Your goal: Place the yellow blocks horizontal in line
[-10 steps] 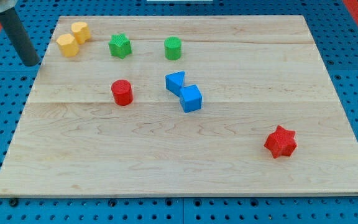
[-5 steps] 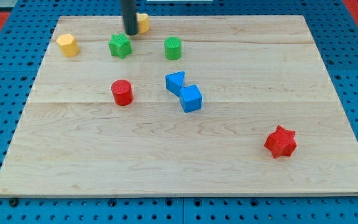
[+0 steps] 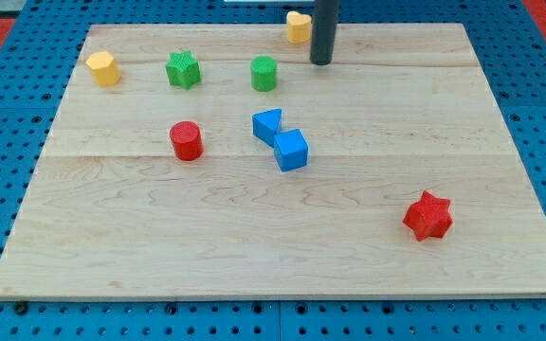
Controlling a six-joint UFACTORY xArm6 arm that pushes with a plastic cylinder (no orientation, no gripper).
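One yellow block point(image 3: 103, 68) sits near the board's top left corner. A second yellow block point(image 3: 298, 26) lies at the board's top edge, right of centre. My tip point(image 3: 321, 62) rests on the board just right of and slightly below that second yellow block, right of the green cylinder point(image 3: 264, 73). I cannot tell whether the rod touches the yellow block.
A green star point(image 3: 183, 69) lies right of the left yellow block. A red cylinder point(image 3: 186, 140) is at left centre. Two blue blocks point(image 3: 267, 125) point(image 3: 291, 150) touch near the middle. A red star point(image 3: 428, 215) lies at lower right. The wooden board point(image 3: 282, 246) sits on blue pegboard.
The rod swept from the far left to the right along the top of the board. One yellow block slid with it from beside the other to the top edge, right of centre.
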